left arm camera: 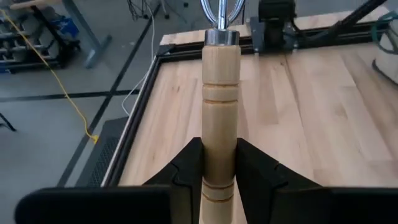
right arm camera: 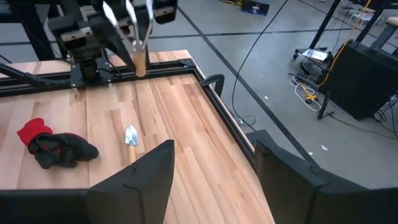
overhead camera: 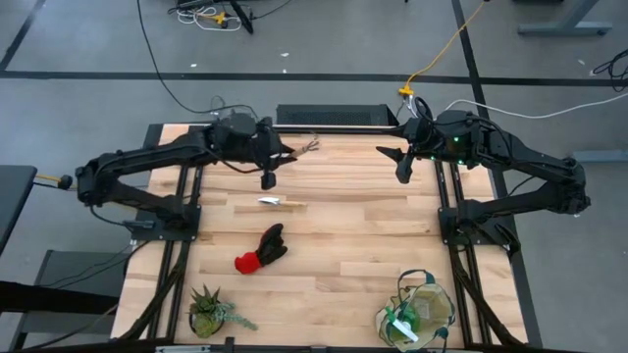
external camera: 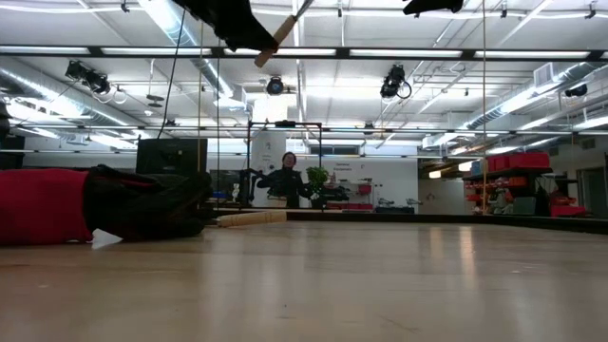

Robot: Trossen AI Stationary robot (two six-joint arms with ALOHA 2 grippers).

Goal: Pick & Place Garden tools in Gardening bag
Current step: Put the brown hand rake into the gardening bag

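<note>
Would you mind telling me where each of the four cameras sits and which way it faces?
High view: above the table, looking straight down; both arms, the trowel, gloves and gardening bag show.
Low view: at tabletop height, looking level across into the room; gloves close by, arms barely in at the top.
Left wrist view: on the left arm, looking along the rake clamped in the left gripper.
Right wrist view: on the right arm, over the open right gripper, facing the table.
Shared: the right wrist and high views both show trowel and gloves.
</note>
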